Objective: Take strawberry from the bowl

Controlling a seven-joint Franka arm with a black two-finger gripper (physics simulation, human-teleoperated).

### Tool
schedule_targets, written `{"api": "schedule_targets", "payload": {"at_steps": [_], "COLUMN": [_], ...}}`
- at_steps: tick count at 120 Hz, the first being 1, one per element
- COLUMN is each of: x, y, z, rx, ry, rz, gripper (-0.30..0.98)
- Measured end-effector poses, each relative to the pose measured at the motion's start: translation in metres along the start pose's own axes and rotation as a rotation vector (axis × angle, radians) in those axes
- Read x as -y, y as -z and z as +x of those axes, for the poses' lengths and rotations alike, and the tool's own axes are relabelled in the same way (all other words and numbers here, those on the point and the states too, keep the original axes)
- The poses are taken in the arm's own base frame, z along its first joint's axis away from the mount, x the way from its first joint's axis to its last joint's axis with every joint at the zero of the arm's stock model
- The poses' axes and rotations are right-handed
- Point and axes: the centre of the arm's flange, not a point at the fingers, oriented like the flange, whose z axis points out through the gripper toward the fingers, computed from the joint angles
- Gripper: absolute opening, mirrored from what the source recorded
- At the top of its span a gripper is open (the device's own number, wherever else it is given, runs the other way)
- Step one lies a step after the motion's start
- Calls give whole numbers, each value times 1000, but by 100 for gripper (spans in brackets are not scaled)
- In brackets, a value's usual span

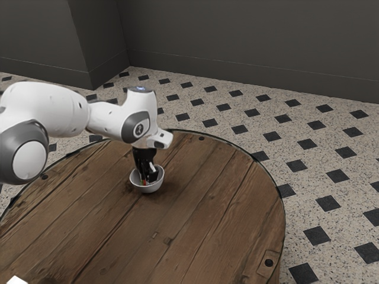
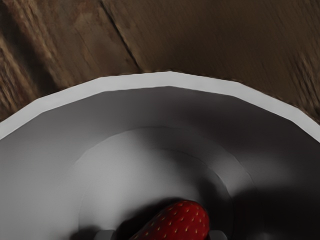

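Ref. landmark: bowl (image 1: 148, 189), white, round, upright on the wooden table (image 1: 201, 204). Gripper (image 1: 148, 179) pos.: above the bowl, pointing down, w/ the lower ends of my fingers (image 1: 152, 171) inside the rim. Finger status: spread, w/ a gap btwn the tips; the strawberry (image 2: 180, 220) sits in that gap. Contact on both sides can't be confirmed, so no pinch is logged. Strawberry pos.: inside the bowl, low, near the inner base; red w/ small pale seeds, lying slantwise to the line btwn my fingertips, its rounded end in view & the other end cut off by the wrist view's edge. Bowl interior: grey, w/ a faint ring around the base & dark shadows beside the fruit. Arm (image 1: 56, 109): white w/ grey joint covers, coming in from the ext. view's left & reaching over the table to the bowl. Addl. item: small white thing (image 1: 16, 280), well apart from the bowl, in the ext. view's lower left corner, mostly cut off; type can't be told. Surroundings, beyond the bowl & table: speckled floor (image 1: 296, 177) w/ dark diamonds, then a grey wall (image 1: 249, 41).
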Motion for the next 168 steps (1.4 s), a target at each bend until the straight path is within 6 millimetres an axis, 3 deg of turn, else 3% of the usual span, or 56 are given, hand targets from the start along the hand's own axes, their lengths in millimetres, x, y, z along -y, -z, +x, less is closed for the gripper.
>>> {"api": "schedule_targets", "payload": {"at_steps": [25, 36, 49, 63, 77, 85, 97, 108, 123, 131, 137, 157, 161, 168], "x": [1, 0, 0, -6, -28, -55, -119, -161, -178, -180, -182, -184, -184, -183], "y": [0, 11, 34, 74, 109, 118, 109, 71, 30, 19, 14, 18, 34, 80], "z": [1, 1, -1, -4, 0, 13, 43, 65, 79, 82, 83, 85, 83, 76], "rx": [-5, -18, -42, -81, -117, -134, -147, -126, -113, -115, -118, -142, -160, -199], "ry": [-1, 0, 3, 1, -27, -67, -164, -221, -235, -232, -229, -224, -223, -216], "rz": [7, 15, 31, 54, 70, 62, 39, 20, 8, 8, 5, -3, 5, 25], "gripper": [12, 9, 7, 5, 4, 3, 2, 2, 1, 2, 11, 42, 46, 51]}}
